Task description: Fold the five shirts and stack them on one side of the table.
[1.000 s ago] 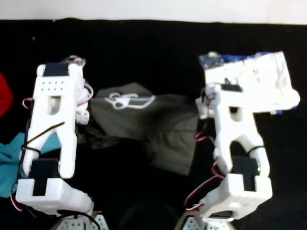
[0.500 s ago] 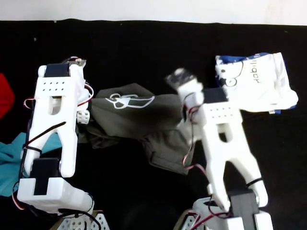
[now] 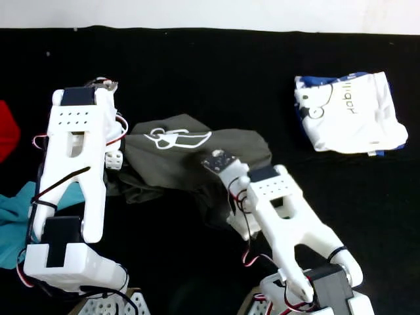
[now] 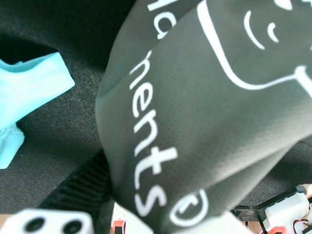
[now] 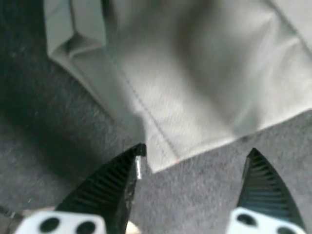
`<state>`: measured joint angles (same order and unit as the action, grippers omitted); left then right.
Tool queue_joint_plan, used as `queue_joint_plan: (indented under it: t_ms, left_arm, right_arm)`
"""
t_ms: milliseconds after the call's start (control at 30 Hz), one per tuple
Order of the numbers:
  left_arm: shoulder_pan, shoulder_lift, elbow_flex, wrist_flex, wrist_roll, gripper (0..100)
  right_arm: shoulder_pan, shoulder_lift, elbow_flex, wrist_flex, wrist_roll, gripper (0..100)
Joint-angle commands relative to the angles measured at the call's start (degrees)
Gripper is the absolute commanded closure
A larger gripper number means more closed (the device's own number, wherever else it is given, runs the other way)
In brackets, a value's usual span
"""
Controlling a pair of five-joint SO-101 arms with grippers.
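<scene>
A dark olive shirt point(image 3: 190, 154) with white print lies crumpled mid-table. Its left edge is lifted, and my left gripper point(image 3: 116, 160) is shut on that edge. In the left wrist view the printed olive shirt point(image 4: 195, 122) hangs close across the lens and hides the fingers. My right gripper point(image 5: 195, 156) is open, its black fingertips point(image 5: 131, 165) just above the black cloth at the hem of the olive shirt point(image 5: 195, 73). In the high view the right gripper point(image 3: 223, 176) sits over the shirt's near right part. A folded white shirt point(image 3: 348, 111) lies at the back right.
A teal shirt point(image 3: 13, 216) lies at the left edge beside the left arm, and the same teal shirt point(image 4: 24, 92) appears in the left wrist view. A red shirt point(image 3: 5, 131) pokes in further back on the left. The black table cloth point(image 3: 197, 65) is bare along the back.
The right arm has swung from the white shirt at the back right to the olive shirt's near edge, leaving the white shirt lying there. The left arm has stayed still.
</scene>
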<state>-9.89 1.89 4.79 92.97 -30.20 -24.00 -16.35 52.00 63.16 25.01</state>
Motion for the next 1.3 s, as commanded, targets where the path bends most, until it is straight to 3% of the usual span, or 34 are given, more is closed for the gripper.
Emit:
queue_joint_plan:
  t_ms: [0, 133, 433, 667, 867, 967, 1100, 1267]
  left_arm:
    - [0.13, -3.12, -0.84, -0.26, 0.09, 99]
    - [2.15, -3.12, -0.31, -0.18, 0.09, 99]
    - [4.70, -3.12, -0.31, -0.09, 4.13, 99]
    - [7.08, -3.12, 4.35, 2.20, 3.78, 99]
    - [15.69, -3.21, 14.99, 2.20, 3.78, 99]
    - [20.35, -3.30, 17.54, 3.52, 3.87, 95]
    - [24.48, -4.70, 16.13, 8.26, 0.62, 79]
    - [24.13, -11.65, 9.80, 8.26, 0.18, 78]
  right_arm:
    - [-0.75, -1.54, 1.98, -5.14, 0.44, 68.9]
    - [-0.75, -1.54, 4.53, -8.84, 0.44, 71.7]
    - [1.36, -1.89, 6.29, -13.05, 0.44, 99.7]
    - [17.80, -2.51, -3.12, -5.32, 3.43, 99.3]
    - [32.57, -7.78, -18.68, 4.79, 10.64, 99.3]
    - [36.00, -8.66, -22.55, 6.46, 12.92, 99.3]
    - [39.16, -8.92, -23.43, 6.11, 14.68, 99.3]
    - [43.03, -9.01, -25.89, 6.02, 14.95, 99.3]
